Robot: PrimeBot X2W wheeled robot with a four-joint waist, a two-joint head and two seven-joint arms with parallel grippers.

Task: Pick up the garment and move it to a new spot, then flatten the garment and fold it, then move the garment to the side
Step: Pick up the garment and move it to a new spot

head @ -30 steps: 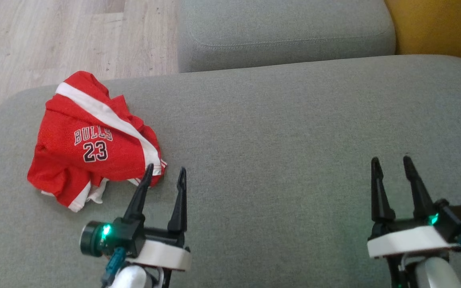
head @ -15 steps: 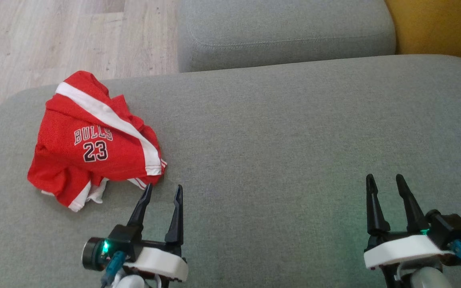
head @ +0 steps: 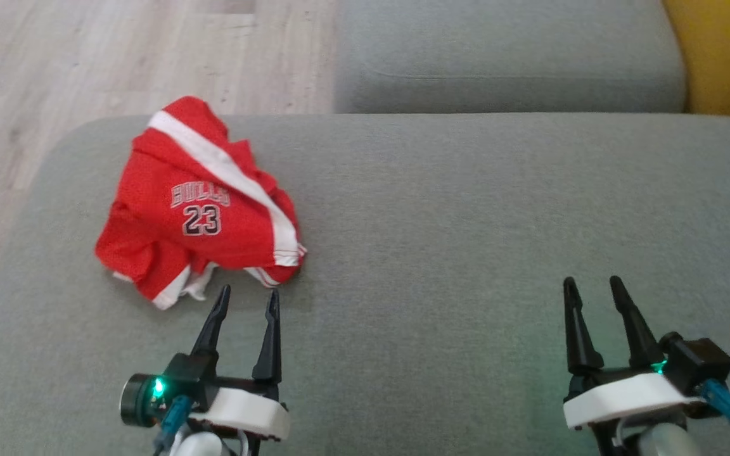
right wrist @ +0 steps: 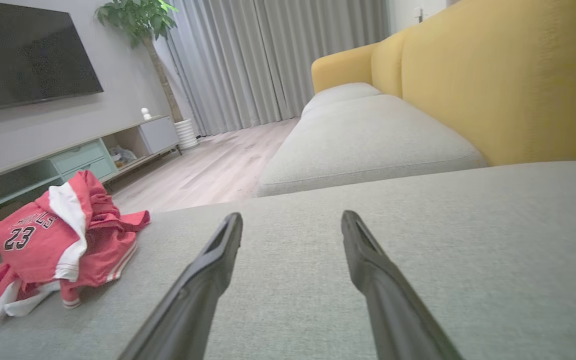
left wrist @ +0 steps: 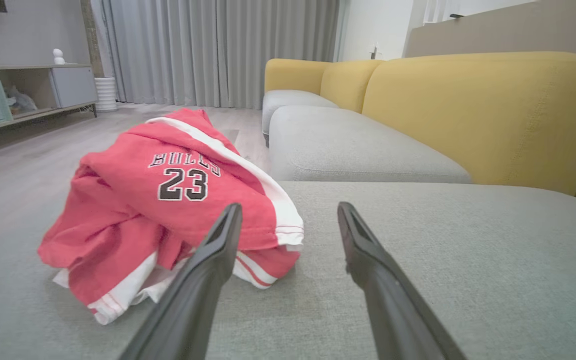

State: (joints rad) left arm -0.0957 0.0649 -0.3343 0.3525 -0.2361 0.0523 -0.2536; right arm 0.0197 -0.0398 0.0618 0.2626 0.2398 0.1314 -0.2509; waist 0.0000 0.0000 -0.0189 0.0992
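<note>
Starting the pick-up: my left hand (head: 249, 291) wide, empty, near the garment (head: 203, 209); next I pinch its near edge.

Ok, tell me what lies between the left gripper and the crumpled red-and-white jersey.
Only bare grey sofa cushion, plain in the head view: the open left gripper sits just short of the red jersey.

Soft even daylight, faint shadows; head view slightly blurred, wrist views wide-angle.

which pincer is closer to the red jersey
The left pincer: its open tips sit just short of the red jersey, while the right pincer is far off to the side across the grey cushion.
</note>
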